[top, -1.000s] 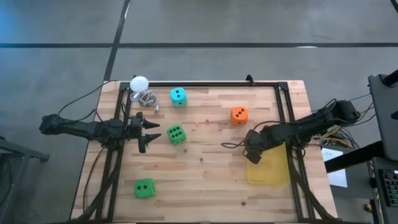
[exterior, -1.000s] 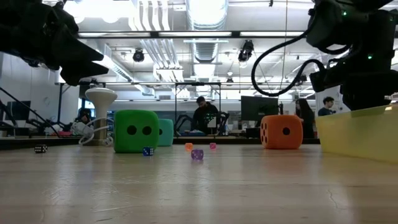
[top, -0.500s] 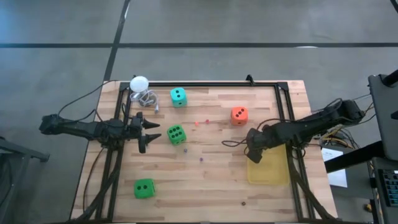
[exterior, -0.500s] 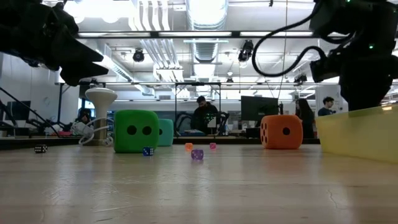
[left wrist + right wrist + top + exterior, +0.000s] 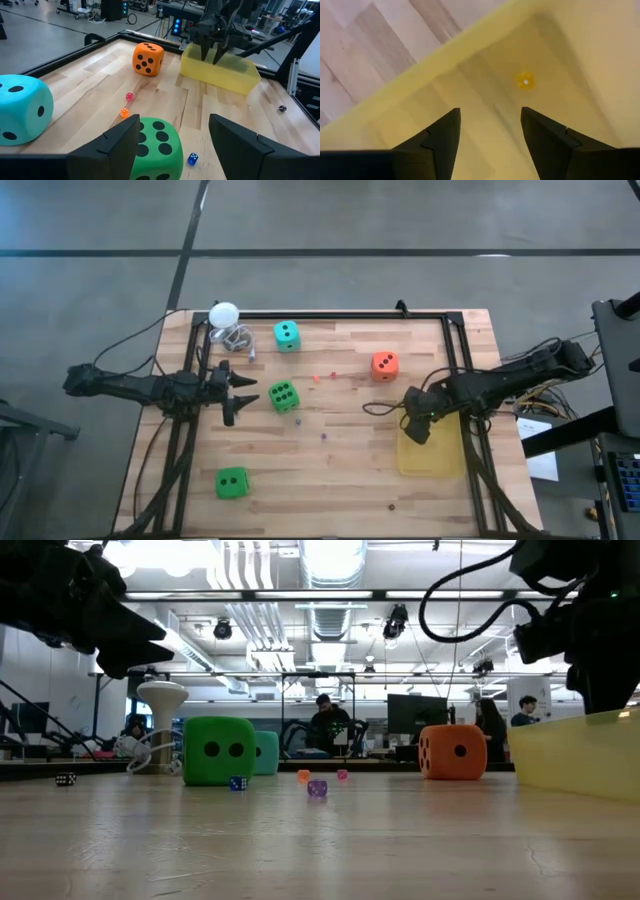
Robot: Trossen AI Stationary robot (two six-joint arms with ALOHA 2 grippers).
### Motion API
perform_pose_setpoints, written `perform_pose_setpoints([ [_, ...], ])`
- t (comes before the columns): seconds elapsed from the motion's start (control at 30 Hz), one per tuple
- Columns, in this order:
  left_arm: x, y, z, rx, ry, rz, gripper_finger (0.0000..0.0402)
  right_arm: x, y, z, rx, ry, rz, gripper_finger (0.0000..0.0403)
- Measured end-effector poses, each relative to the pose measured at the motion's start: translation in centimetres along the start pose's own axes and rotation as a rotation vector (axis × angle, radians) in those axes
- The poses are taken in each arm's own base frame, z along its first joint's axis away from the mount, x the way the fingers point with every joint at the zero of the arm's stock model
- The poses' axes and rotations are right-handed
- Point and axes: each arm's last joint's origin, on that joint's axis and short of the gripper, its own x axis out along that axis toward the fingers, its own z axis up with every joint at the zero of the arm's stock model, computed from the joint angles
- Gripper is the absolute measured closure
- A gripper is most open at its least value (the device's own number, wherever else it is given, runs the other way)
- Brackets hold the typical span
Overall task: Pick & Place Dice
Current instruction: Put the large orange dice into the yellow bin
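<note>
Four soft dice rest on the wooden table: a teal one [image 5: 286,334] at the far side, an orange-red one [image 5: 384,364], a green one [image 5: 283,396] in the middle, and another green one [image 5: 232,482] near the front left. My left gripper [image 5: 240,392] is open and level, just left of the middle green die [image 5: 157,145], touching nothing. My right gripper [image 5: 418,425] points down, open, over the yellow tray [image 5: 432,452]. A tiny yellow piece [image 5: 524,80] lies on the tray floor beneath my right gripper [image 5: 490,112].
A white ball [image 5: 224,313] on a stand with a coiled cable sits at the far left corner. Several tiny dice [image 5: 129,96] are scattered mid-table. A dark frame [image 5: 400,312] edges the table. Bare wood lies between the near green die and the tray.
My right gripper has risen over the yellow tray and shifted a little toward the table's right edge. The dice have stayed where they were.
</note>
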Motion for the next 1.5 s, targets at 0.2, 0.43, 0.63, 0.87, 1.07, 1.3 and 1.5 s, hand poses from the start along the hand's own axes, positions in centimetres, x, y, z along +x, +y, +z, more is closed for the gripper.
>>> perform_pose_setpoints([
  [0.2, 0.0, 0.0, 0.0, 0.000, 0.000, -0.001, 0.0159, -1.8, 0.1, 0.1, 0.016, -0.073, 0.074, 0.0197],
  [0.43, 0.0, 0.0, 0.0, 0.000, 0.001, -0.001, 0.0159, -5.5, 1.1, 1.2, -0.039, -0.233, 0.145, 0.0197],
  [0.63, 0.0, 0.0, 0.0, -0.001, 0.000, -0.001, 0.0159, -7.2, 2.0, 2.6, -0.241, -0.402, 0.004, 0.0197],
  [0.87, 0.0, 0.0, 0.0, -0.001, 0.000, -0.001, 0.0159, -6.7, 3.2, 4.9, -0.414, -0.481, -0.262, 0.0197],
  [1.07, 0.0, 0.0, 0.0, 0.000, 0.001, -0.001, 0.0159, -4.7, 3.5, 7.0, -0.425, -0.410, -0.377, 0.0197],
  [1.3, 0.0, 0.0, -0.1, 0.002, 0.006, 0.001, 0.0159, -1.8, 3.1, 8.3, -0.479, -0.234, -0.457, 0.0197],
  [1.5, 0.0, 0.0, -0.1, 0.002, 0.007, 0.001, 0.0159, -0.2, 2.5, 9.1, -0.504, -0.154, -0.505, 0.0197],
])
